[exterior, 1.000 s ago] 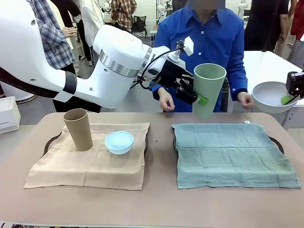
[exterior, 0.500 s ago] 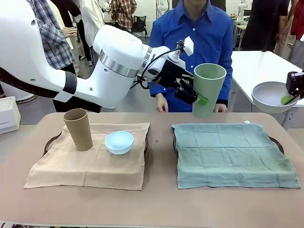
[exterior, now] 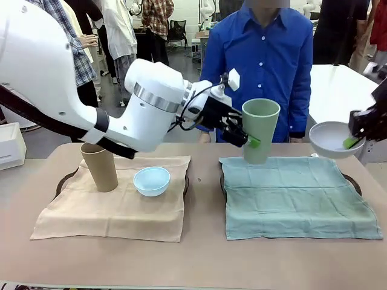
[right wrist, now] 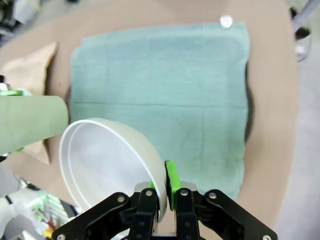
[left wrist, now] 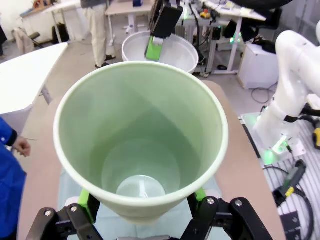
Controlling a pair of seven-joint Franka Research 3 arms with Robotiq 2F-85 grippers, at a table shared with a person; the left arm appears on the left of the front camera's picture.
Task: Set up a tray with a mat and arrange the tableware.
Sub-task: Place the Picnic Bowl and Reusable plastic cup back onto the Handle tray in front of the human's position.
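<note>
Two grippers are up off the table, each pinching one piece of tableware. At the left gripper (exterior: 249, 138), the green pads (left wrist: 85, 200) press from both sides on the lower wall of the pale green cup (exterior: 260, 130), which hangs mouth up, slightly tilted, over the far left corner of the green mat (exterior: 297, 194); its base is well above the cloth. The right gripper (exterior: 355, 138) clamps the rim of the white bowl (exterior: 331, 138) between its fingers, one pad (right wrist: 171, 180) outside the wall and the other finger inside. That bowl hangs tilted near the far right edge of the same mat, well apart from the cup.

Most of the green mat lies bare beneath them, its front edge draped over the dark tray (exterior: 352, 182), whose rim peeks out at the right side. A small pale object (right wrist: 226, 21) sits on the table just off one mat corner.

On the left tray's tan mat (exterior: 115, 205) stand one tan cup (exterior: 100, 164), upright at the far left, and one light blue bowl (exterior: 152, 180) beside it, apart from it. Count: two cups, two bowls, two mats. A person in a blue shirt (exterior: 265, 59) stands at the far edge.
</note>
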